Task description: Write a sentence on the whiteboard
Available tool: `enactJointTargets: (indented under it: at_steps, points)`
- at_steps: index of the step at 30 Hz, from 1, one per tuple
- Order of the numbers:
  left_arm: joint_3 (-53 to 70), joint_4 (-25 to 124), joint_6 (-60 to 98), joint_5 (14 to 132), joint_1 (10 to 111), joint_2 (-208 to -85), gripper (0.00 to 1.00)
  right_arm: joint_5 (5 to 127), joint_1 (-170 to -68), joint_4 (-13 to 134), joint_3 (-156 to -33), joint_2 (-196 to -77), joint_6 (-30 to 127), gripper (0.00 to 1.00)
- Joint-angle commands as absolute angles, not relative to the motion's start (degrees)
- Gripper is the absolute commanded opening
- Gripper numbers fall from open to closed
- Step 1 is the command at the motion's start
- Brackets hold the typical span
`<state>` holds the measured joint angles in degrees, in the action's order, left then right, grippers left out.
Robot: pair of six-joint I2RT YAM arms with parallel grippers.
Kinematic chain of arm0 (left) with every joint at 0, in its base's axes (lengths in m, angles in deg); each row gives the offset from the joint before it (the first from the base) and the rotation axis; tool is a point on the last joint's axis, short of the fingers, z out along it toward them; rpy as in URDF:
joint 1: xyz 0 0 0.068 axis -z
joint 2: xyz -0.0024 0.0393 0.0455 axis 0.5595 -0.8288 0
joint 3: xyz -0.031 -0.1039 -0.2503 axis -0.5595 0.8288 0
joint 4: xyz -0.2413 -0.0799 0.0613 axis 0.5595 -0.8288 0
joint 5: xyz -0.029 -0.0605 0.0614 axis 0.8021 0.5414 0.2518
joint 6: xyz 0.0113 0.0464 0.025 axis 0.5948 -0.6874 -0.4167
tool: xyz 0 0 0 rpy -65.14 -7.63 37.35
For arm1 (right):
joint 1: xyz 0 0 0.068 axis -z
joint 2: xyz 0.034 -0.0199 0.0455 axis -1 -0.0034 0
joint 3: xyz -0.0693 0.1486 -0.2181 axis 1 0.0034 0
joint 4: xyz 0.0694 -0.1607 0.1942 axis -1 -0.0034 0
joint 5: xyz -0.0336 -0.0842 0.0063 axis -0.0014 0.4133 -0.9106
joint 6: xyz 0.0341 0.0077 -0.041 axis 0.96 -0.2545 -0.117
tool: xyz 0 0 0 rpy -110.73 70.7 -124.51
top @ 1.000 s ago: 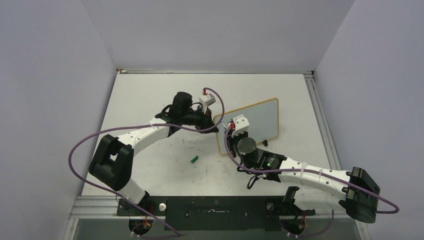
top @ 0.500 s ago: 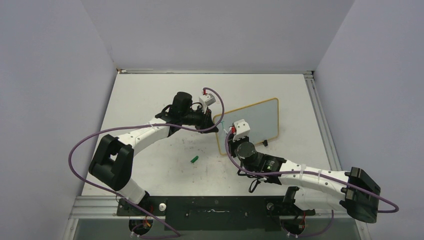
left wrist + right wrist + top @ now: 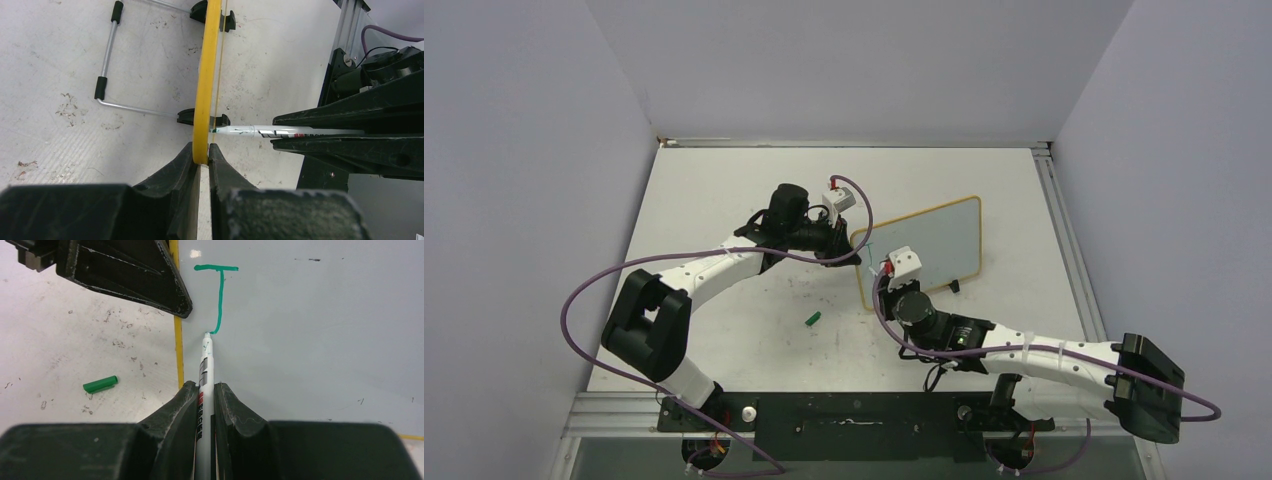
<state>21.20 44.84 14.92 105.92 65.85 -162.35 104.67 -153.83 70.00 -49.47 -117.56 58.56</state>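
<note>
Scuffed table [image 3: 724,195]: whiteboard [image 3: 944,235] standing, green cap [image 3: 813,319] lying.

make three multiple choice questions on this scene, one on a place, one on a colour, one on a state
1. Where is the marker's cap?
A. on the table, apart from the whiteboard
B. on the whiteboard
C. on the marker's tip

2. What colour is the stroke drawn on the whiteboard?
A. red
B. black
C. green

3. What is the left gripper doing?
A. hanging open above the table
B. shut on the whiteboard
C. shut on the cap

Answers:
1 A: in the right wrist view the cap lies on the bare table, left of the whiteboard's edge.
2 C: the stroke running down to the marker's tip is green.
3 B: its fingers pinch the whiteboard's edge from both sides.
</note>
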Motion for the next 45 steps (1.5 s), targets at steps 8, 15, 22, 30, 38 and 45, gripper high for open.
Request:
enactJointTargets:
  at_steps: [8, 15, 22, 30, 38, 45]
  points:
    - [21.5, 44.7, 14.4, 107.5, 66.5, -160.2, 0.0, 106.8, -155.0, 74.0, -50.3, -111.0, 58.8, 0.05]
    - [21.6, 44.8, 14.4, 107.6, 66.5, -160.0, 0.0, 110.2, -153.5, 71.1, -50.9, -111.7, 58.5, 0.05]
    - [21.7, 44.9, 14.3, 107.7, 66.5, -159.7, 0.0, 109.5, -151.9, 72.5, -50.8, -112.7, 57.4, 0.05]
    - [21.8, 45.0, 14.3, 107.8, 66.5, -159.8, 0.0, 107.3, -149.9, 74.1, -51.3, -114.2, 56.2, 0.05]
    - [21.8, 45.0, 14.3, 107.9, 66.5, -160.0, 0.0, 105.8, -148.8, 75.4, -51.8, -115.4, 55.3, 0.05]
    - [21.6, 45.0, 14.3, 107.9, 66.5, -160.1, 0.0, 103.9, -148.6, 76.1, -51.9, -116.6, 54.5, 0.05]
